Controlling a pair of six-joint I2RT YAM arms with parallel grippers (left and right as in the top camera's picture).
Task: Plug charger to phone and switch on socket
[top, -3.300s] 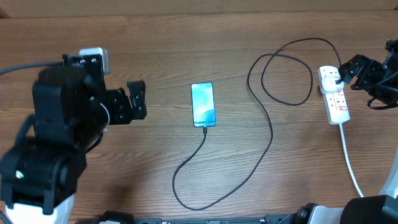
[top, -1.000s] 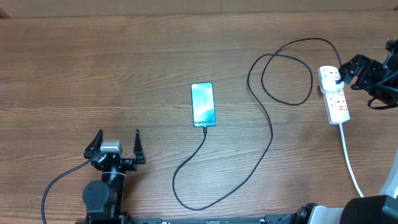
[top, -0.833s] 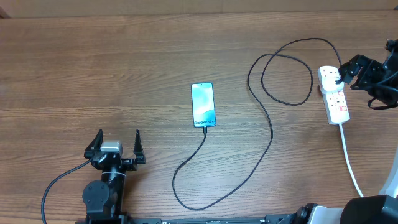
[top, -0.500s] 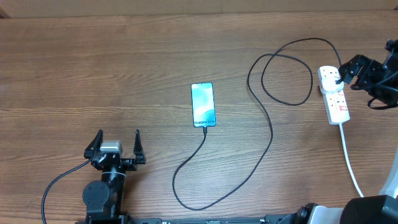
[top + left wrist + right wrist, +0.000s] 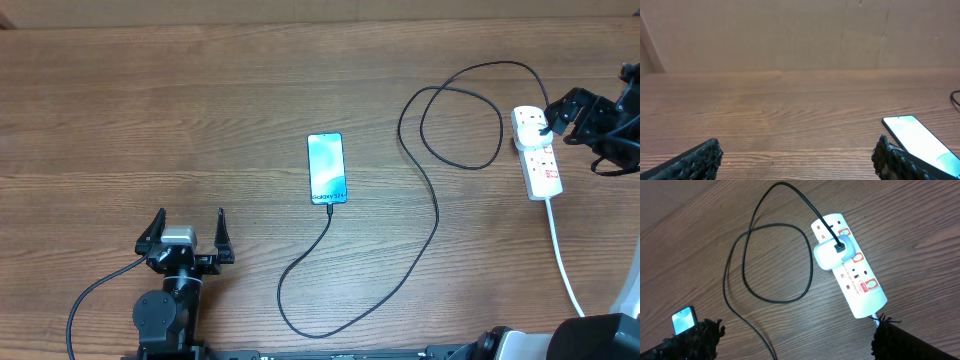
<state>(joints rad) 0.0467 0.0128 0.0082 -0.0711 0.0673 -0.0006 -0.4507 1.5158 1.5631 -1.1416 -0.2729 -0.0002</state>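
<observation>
The phone (image 5: 326, 168) lies flat mid-table with its cyan screen lit, and also shows in the left wrist view (image 5: 920, 142) and the right wrist view (image 5: 684, 320). The charger cable (image 5: 437, 215) runs from the phone's near end, loops across the table and ends at a white adapter (image 5: 831, 252) plugged into the socket strip (image 5: 540, 160), which also shows in the right wrist view (image 5: 860, 282). My left gripper (image 5: 186, 235) is open and empty at the front left, well away from the phone. My right gripper (image 5: 572, 118) is open and empty, just right of the strip.
The strip's white cord (image 5: 562, 262) runs toward the table's front right edge. The cable forms a loop (image 5: 460, 125) left of the strip. A brown wall (image 5: 800, 35) stands behind the table's far edge.
The left arm has gone from raised at the left to low at the front left. Within the last second nothing has moved.
</observation>
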